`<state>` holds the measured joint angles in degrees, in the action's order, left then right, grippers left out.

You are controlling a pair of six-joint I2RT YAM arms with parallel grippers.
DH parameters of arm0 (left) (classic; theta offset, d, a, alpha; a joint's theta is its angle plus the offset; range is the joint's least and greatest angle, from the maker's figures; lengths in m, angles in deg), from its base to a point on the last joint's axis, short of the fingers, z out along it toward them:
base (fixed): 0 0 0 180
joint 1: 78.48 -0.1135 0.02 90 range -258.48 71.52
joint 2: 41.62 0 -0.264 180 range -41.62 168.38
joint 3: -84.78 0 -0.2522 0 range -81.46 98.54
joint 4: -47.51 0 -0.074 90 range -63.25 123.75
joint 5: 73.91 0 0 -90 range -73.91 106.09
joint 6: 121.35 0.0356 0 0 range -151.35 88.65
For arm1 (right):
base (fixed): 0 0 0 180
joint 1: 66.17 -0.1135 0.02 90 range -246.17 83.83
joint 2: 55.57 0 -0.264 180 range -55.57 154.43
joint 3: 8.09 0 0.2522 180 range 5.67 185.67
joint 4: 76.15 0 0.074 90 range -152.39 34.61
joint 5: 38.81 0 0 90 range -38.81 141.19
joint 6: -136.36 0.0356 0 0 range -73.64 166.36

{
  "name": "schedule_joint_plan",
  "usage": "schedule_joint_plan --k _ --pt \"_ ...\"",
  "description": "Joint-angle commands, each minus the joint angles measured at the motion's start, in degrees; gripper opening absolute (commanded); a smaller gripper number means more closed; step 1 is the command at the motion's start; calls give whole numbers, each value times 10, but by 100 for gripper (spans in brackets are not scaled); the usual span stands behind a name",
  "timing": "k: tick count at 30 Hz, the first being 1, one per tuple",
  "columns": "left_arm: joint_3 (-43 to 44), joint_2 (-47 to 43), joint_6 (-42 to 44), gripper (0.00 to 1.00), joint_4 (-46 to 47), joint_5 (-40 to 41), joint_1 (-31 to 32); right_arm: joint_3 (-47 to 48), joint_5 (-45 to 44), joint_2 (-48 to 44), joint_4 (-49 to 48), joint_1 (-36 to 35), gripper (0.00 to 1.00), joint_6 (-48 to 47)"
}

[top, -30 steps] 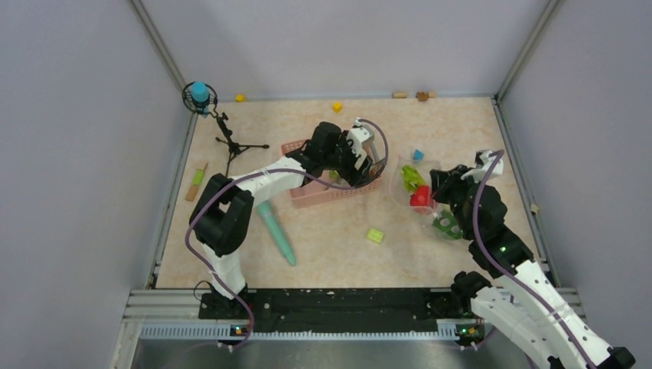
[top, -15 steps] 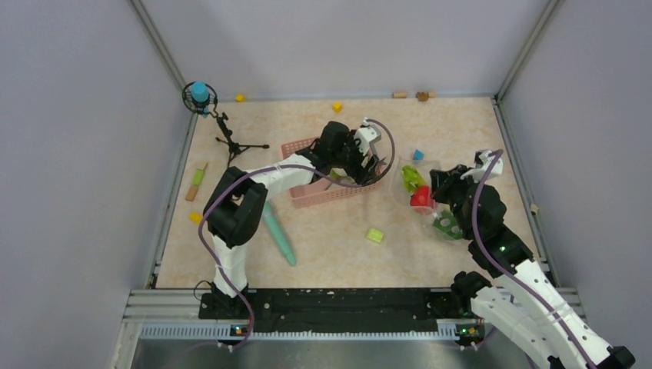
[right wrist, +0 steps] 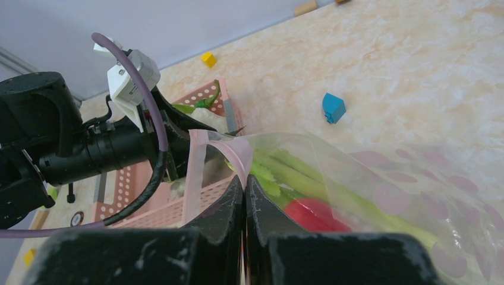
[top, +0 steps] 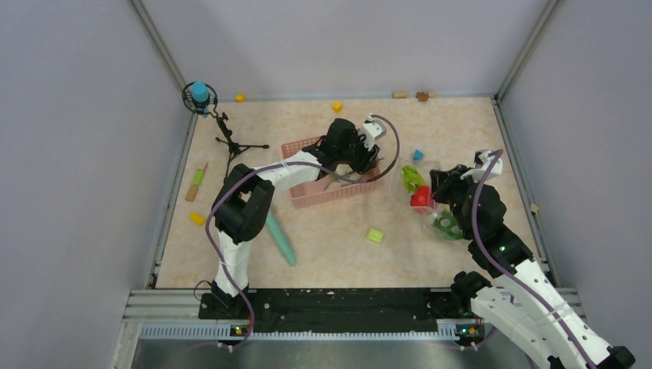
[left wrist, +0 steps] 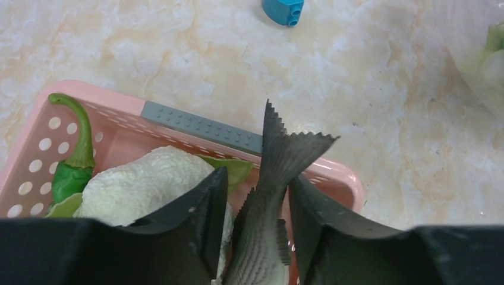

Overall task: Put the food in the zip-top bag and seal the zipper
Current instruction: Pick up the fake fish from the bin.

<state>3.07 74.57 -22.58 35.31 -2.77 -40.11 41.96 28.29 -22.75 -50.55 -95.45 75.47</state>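
Right gripper (right wrist: pixel 243 181) pinched zip-top bag (right wrist: pixel 386 190) mouth, lower centre, holding it up for loading; tomato (right wrist: pixel 312 214) inside. Left gripper (left wrist: pixel 258 175) narrow around toy fish (left wrist: pixel 285 148) in basket (left wrist: pixel 347 176), bottom centre, pinch unclear; cauliflower (left wrist: pixel 136 190) waited beside

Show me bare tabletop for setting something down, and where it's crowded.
Free: the near tabletop between teal stick and yellow-green block; the far right corner between blue block and the brown pieces at the back edge. Crowded: the gap between pink basket and zip-top bag.
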Motion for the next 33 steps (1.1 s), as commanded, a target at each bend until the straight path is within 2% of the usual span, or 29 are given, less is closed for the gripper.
schedule_joint_plan --k 1,5,11,15,17,18,24,33 --pt "16 2 5 41 31 14 0 14 -9 0 -22 5 0 -4" --pt "16 5 5 35 32 14 0 13 -12 0 -21 4 0 -5" --pt "23 14 7 34 26 0 0 14 -14 -1 -19 5 0 -5" --pt "23 16 11 16 20 -3 0 15 -17 -2 -18 4 0 -5" --pt "22 15 11 2 18 5 0 15 -16 -3 -18 5 0 -5" --pt "21 13 11 0 18 9 0 15 -16 -3 -17 5 0 -6" --pt "-4 -30 -1 0 48 45 0 15 -13 -4 -17 4 0 -5" --pt "-101 -179 -70 0 162 198 1 15 -10 -6 -17 5 0 -2"
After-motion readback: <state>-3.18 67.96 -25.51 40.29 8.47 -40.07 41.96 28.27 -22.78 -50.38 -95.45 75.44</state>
